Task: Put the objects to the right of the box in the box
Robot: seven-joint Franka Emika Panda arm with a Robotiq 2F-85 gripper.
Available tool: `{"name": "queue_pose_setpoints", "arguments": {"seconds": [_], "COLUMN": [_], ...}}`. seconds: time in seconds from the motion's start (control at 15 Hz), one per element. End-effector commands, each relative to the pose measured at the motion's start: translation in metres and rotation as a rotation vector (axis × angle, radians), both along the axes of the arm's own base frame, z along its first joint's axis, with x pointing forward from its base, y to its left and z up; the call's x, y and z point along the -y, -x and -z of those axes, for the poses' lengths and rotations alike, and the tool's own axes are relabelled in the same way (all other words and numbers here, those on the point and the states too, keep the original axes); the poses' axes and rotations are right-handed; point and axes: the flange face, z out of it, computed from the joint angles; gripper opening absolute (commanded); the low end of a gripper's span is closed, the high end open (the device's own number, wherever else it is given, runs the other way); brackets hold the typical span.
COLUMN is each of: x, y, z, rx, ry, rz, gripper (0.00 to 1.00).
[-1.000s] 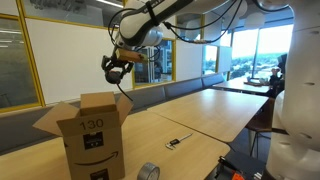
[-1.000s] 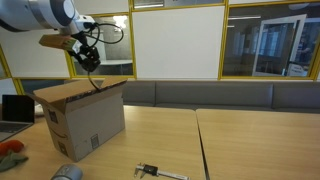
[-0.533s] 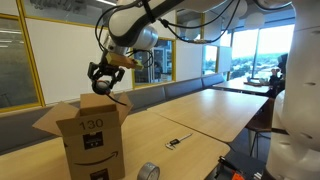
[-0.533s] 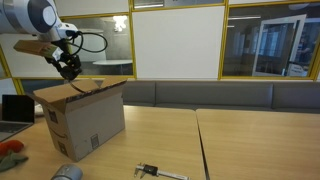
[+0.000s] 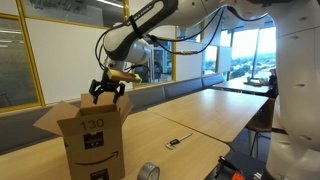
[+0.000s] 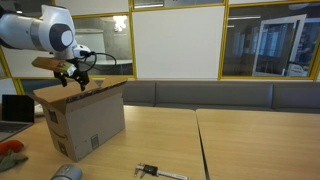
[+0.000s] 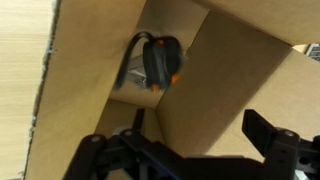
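The open cardboard box (image 5: 90, 135) stands on the wooden table and shows in both exterior views (image 6: 85, 125). My gripper (image 5: 107, 95) hangs just above its open top, also seen in an exterior view (image 6: 72, 80). In the wrist view the gripper (image 7: 200, 135) is open and empty, looking down into the box (image 7: 230, 80). A black and orange object (image 7: 160, 62) lies on the box floor. A roll of silver tape (image 5: 148, 172) and a small black tool (image 5: 180, 140) lie on the table beside the box.
The tape (image 6: 67, 173) and the tool (image 6: 150, 171) lie near the table's front edge. A laptop (image 6: 15, 108) and an orange item (image 6: 10, 150) sit past the box. The box flaps (image 5: 50, 118) stick outward. Benches and glass walls stand behind.
The gripper has swung across and down, from high beside the box's top to just over its opening.
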Motion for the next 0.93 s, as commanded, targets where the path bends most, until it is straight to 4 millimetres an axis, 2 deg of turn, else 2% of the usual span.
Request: {"name": "queue_pose_setpoints", "arguments": {"seconds": [0.0,0.27,0.53,0.87], "x": [0.003,0.013,0.033,0.057], "y": [-0.022,-0.028,-0.011,0.031], "z": [0.000,-0.001,-0.019,-0.041], "rx": [-0.039,-0.072,-0.076,-0.057], "ry": [-0.017,0.003,0.074,0.130], "rz": [-0.006,0.023,0.078,0.136], "gripper": [1.00,1.00,1.00,1.00]}}
